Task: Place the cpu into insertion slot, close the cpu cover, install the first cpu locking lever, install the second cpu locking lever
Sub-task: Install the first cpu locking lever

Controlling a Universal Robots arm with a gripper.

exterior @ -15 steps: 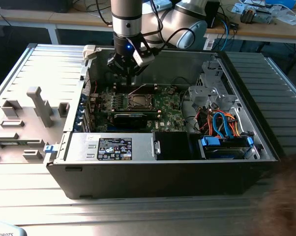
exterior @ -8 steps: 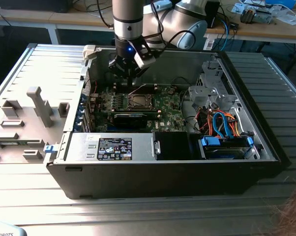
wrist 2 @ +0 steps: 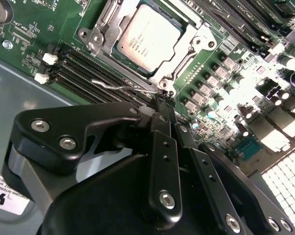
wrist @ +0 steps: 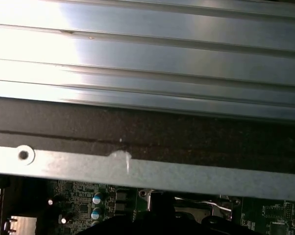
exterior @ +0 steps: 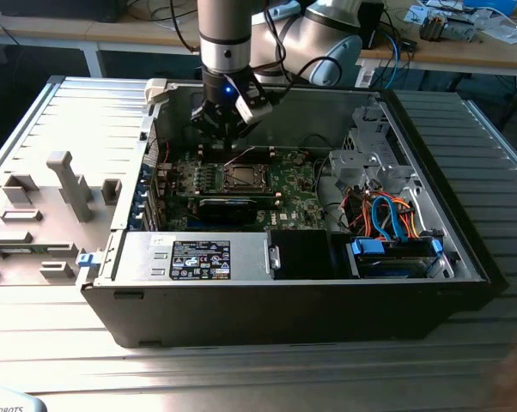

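Ribbed grey metal tabletop (exterior: 52, 112) carries the whole scene, with wooden benches and tangled cables along the back of the room. On the exterior view's left lies a grey tray of moulded fixtures (exterior: 44, 215). Next to it, in the middle, sits an open black computer case (exterior: 284, 300) with the green motherboard (exterior: 288, 184) flat inside. The gripper (exterior: 228, 129) hangs over the board's far edge, just behind the insertion slot (exterior: 241, 178). In the second wrist view the cpu (wrist 2: 147, 36) already lies seated in the socket, and the cpu cover (wrist 2: 199, 41) lies down around it, its silvery frame edging the chip. The gripper's black fingers (wrist 2: 162, 122) are drawn together, their tips pinching a thin wire locking lever (wrist 2: 123, 87) beside the memory slots (wrist 2: 88, 73). Further toward the exterior view's right, orange and blue cables (exterior: 387, 215) crowd the drive bay.
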